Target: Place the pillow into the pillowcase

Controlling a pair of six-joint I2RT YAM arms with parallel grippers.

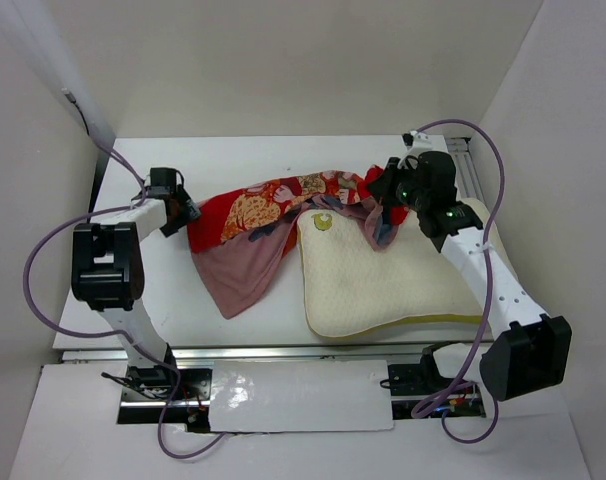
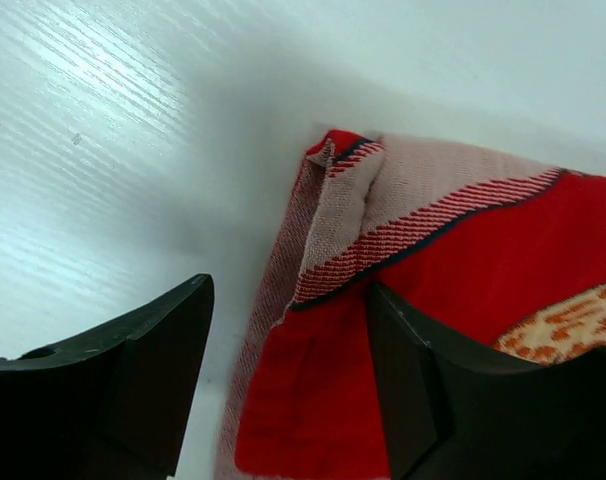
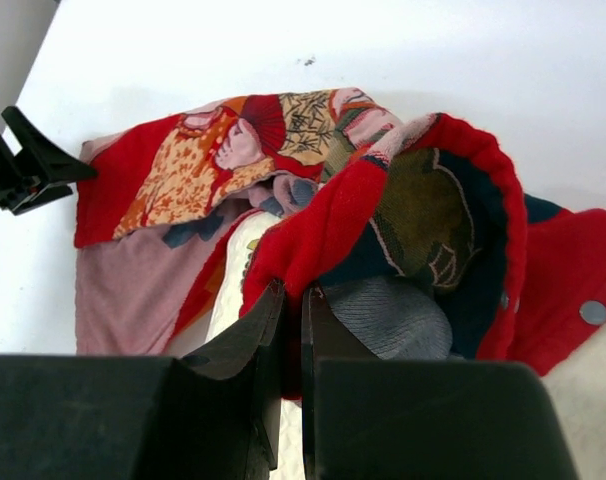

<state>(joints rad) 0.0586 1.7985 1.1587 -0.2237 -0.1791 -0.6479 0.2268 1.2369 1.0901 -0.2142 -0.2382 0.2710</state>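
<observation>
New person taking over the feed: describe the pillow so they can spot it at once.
On the white table, look right of centre. The pillow is the flat, cream, dimpled rectangle with a yellow edge and a small gold logo near its far left corner. Its neighbour, the pillowcase, is red, printed and crumpled.

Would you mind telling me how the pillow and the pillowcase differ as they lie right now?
The pillow is plain cream-white with a yellow edge; the pillowcase is red with printed figures. The pillow lies flat and spread out; the pillowcase is bunched, its pale pink reverse showing. The right end effector is shut on the pillowcase; nothing grips the pillow. Both rest on the white table, the pillowcase overlapping the pillow's far edge.
</observation>
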